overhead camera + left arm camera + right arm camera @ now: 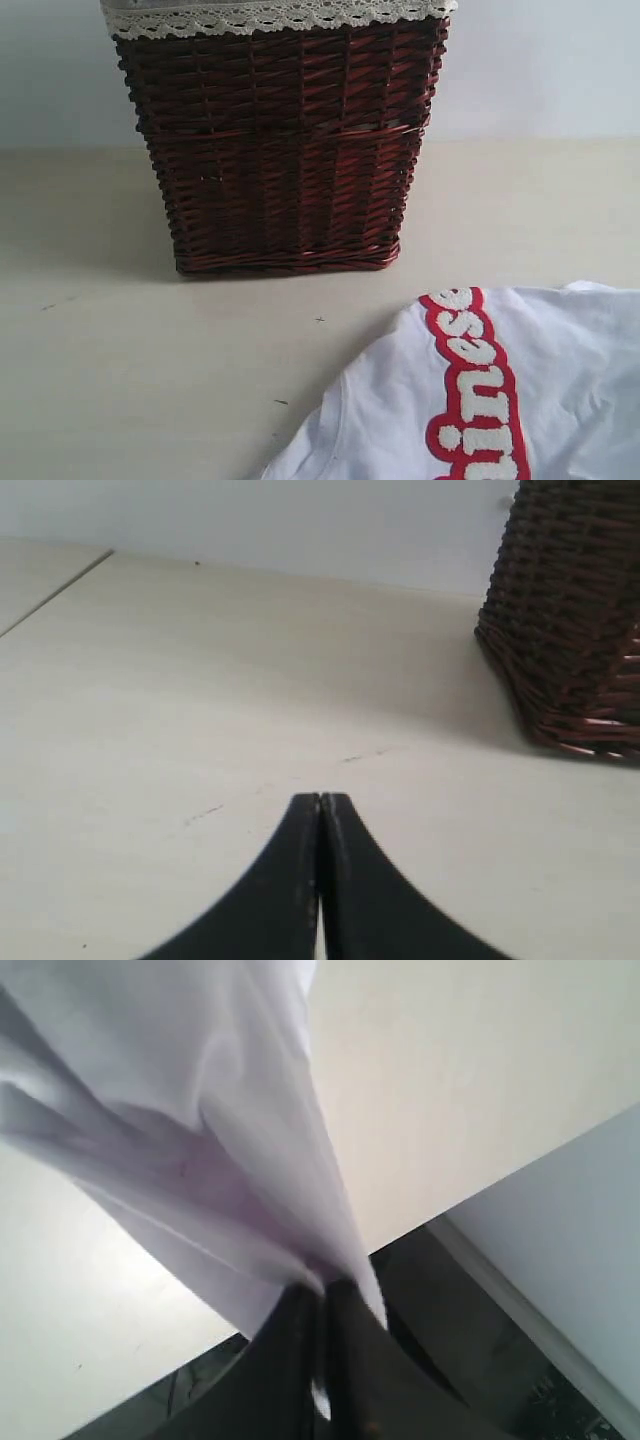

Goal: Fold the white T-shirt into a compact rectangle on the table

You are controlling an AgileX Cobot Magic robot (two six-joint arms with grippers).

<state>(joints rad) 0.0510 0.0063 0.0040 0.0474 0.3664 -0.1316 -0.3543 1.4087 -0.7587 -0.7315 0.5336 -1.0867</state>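
Two pincers, two different jobs. The right pincer (322, 1290) is clenched on a bunched fold of the T-shirt (200, 1140). The cloth fans out from its tips and seems lifted off the worktop (430, 1080), so I judge an edge is being carried over for a fold. The left pincer (320, 805) is shut on nothing, well above bare worktop near the basket (570, 620), seemingly parked out of the way. In the exterior view the shirt's body lies on the worktop at lower right, red-edged letters (480, 400) face up. It is near the basket's front but not touching it. The fold looks barely begun.
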